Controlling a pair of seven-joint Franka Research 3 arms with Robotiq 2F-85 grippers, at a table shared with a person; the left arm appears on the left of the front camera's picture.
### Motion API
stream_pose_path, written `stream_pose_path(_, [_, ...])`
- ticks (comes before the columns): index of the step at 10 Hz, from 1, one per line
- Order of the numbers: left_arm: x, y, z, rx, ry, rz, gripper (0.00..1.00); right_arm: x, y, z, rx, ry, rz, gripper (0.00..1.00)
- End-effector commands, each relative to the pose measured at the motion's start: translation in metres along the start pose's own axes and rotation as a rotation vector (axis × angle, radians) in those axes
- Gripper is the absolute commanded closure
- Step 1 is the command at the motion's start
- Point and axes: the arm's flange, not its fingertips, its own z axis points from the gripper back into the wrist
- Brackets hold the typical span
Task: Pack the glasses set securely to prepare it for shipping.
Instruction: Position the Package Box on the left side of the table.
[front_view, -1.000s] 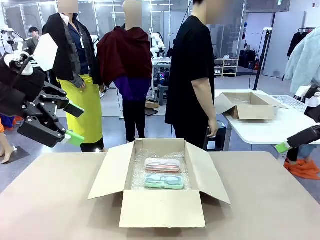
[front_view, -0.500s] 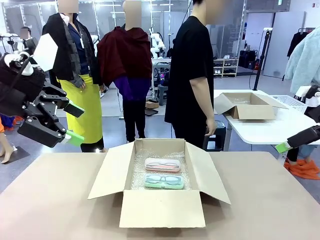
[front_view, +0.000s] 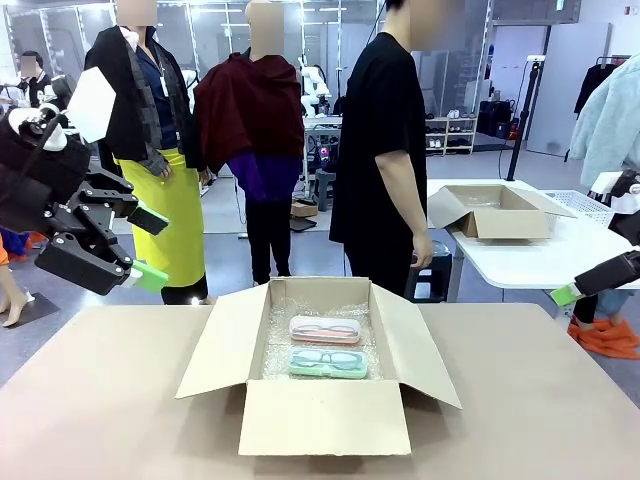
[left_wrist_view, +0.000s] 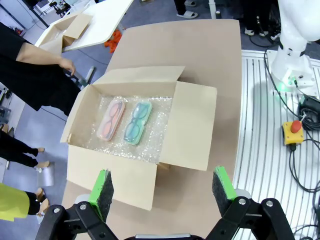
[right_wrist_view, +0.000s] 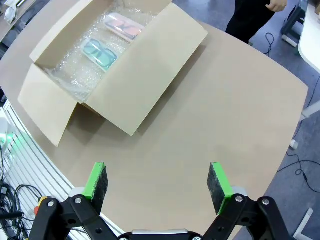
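On table (front_view: 90, 400): open box (front_view: 325, 420) at middle, four flaps splayed out. Inside box, on bubble wrap (front_view: 310, 308): green case (front_view: 328, 362) by near wall, pink case (front_view: 325, 329) just behind it, both flat and parallel, clear sides up. Up in air left of box: left gripper (front_view: 148, 247), jaws wide, holding nothing. High to right of box: right gripper (right_wrist_view: 157, 181), jaws wide, holding nothing. Beyond box's far flap: person (front_view: 385, 150) standing.
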Motion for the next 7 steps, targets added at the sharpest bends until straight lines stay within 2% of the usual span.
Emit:
stream_pose_path(1, [-0.001,-0.001,0.002,-0.013,0.003,-0.004,0.00,0.000,0.001,-0.001,-0.003,0.005,-0.011,0.00])
stream_pose_path(3, [0.000,0.000,0.000,0.000,0.000,0.000,0.00,0.000,0.001,-0.001,-0.003,0.005,-0.011,0.00])
stream_pose_path(7, [-0.015,0.037,0.001,0.024,-0.003,0.232,0.00,0.000,0.001,-0.001,-0.003,0.005,-0.011,0.00])
